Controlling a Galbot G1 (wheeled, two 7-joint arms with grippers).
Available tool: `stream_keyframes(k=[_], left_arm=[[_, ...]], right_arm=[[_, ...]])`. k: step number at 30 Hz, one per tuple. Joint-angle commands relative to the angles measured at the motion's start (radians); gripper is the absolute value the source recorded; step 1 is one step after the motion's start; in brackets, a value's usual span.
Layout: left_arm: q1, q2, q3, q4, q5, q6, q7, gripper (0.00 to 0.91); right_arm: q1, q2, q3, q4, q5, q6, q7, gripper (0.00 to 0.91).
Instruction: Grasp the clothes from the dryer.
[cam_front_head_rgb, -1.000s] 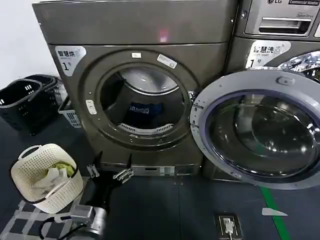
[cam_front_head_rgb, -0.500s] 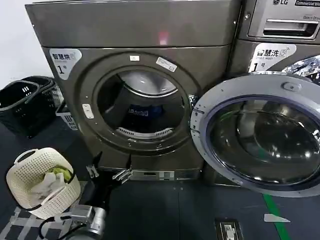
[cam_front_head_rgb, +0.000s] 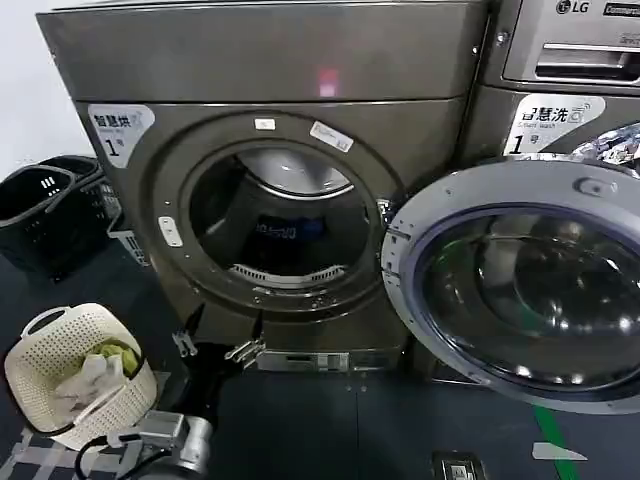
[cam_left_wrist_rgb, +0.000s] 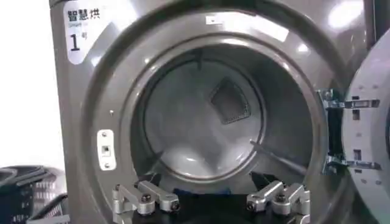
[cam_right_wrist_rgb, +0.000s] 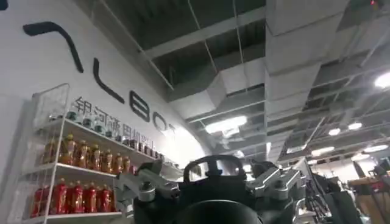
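1. Your dryer (cam_front_head_rgb: 270, 190) is standing straight ahead of the robot, its white corner label (cam_front_head_rgb: 118, 128) reading "1" and a small red light (cam_front_head_rgb: 326, 82) glowing on the upper panel.
2. Its round door (cam_front_head_rgb: 520, 285) is hanging wide open to the right, hinged at the port's right edge and covering the lower front of the neighbouring washer (cam_front_head_rgb: 560, 90).
3. Inside the drum, dark blue clothes (cam_front_head_rgb: 285, 232) are lying low toward the back, just above the perforated lint grille at the port's lower lip.
4. Your left hand (cam_front_head_rgb: 218, 345) is hovering low in front of the dryer, below the port and near the base panel, with its fingers spread apart and nothing between them.
5. From the left wrist camera, that left hand (cam_left_wrist_rgb: 210, 201) is pointing into the open port, both silver fingertips (cam_left_wrist_rgb: 146, 198) showing apart, with a sliver of blue cloth between them at the drum's lower edge.
6. Your right hand (cam_right_wrist_rgb: 210, 182) is pointing up toward the ceiling and a drinks shelf (cam_right_wrist_rgb: 73, 164), away from the machine; its fingers are standing apart and gripping nothing.
7. A cream perforated basket (cam_front_head_rgb: 40, 365) is sitting on the floor to the left of the left arm, with pale and green laundry (cam_front_head_rgb: 100, 365) inside it.
8. Black baskets (cam_front_head_rgb: 45, 215) are standing farther back, beside the dryer's left side.
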Motion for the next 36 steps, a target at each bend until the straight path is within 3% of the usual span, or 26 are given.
stream_keyframes(k=[1, 36], left_arm=[[-0.006, 0.000, 0.001, 0.011, -0.003, 0.002, 0.000, 0.907], [-0.008, 0.007, 0.010, 0.013, -0.005, 0.001, 0.000, 0.907]], right_arm=[[0.001, 0.000, 0.000, 0.003, -0.001, -0.001, 0.001, 0.907], [-0.004, 0.006, -0.003, 0.022, 0.002, -0.001, -0.005, 0.907]])
